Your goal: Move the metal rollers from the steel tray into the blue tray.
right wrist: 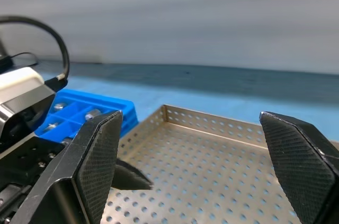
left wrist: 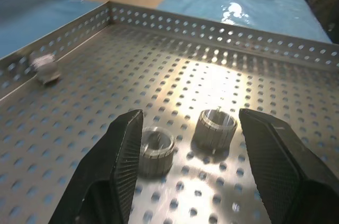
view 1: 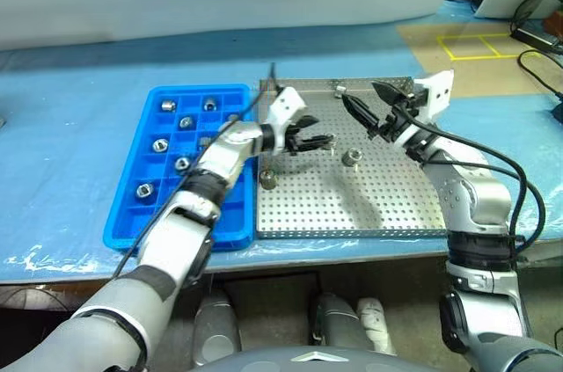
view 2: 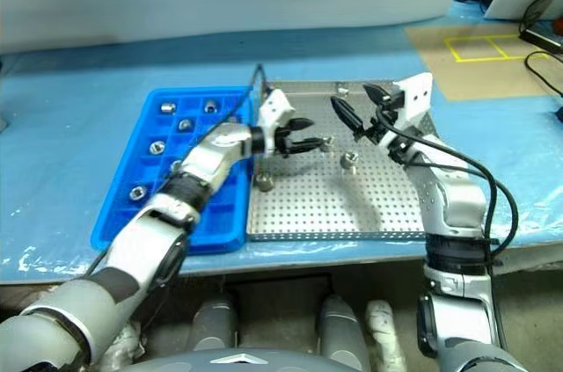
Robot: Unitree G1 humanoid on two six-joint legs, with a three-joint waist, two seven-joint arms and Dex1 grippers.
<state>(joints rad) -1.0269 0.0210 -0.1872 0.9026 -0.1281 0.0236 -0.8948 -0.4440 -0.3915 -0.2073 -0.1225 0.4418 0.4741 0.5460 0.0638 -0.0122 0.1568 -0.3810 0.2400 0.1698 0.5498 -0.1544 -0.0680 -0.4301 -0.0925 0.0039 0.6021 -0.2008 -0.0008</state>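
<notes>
The steel tray (view 1: 387,205) lies right of the blue tray (view 1: 229,222). Several metal rollers stand on its perforated floor: one (view 1: 352,157) mid-tray, one (view 1: 268,180) near the blue tray, one (view 1: 339,88) at the far rim. My left gripper (view 1: 327,141) hovers low over the steel tray, open and empty, pointing at two rollers (left wrist: 214,127) (left wrist: 156,150) just ahead of its fingertips. Above the tray's far part my right gripper (view 1: 361,92) hangs open and empty. Several rollers (view 1: 181,163) sit in the blue tray's compartments.
Blue sheeting (view 1: 79,126) covers the table around both trays. Black cables (view 1: 537,64) and yellow tape marks (view 1: 479,45) lie at the far right. The table's front edge (view 1: 352,253) runs just below the trays.
</notes>
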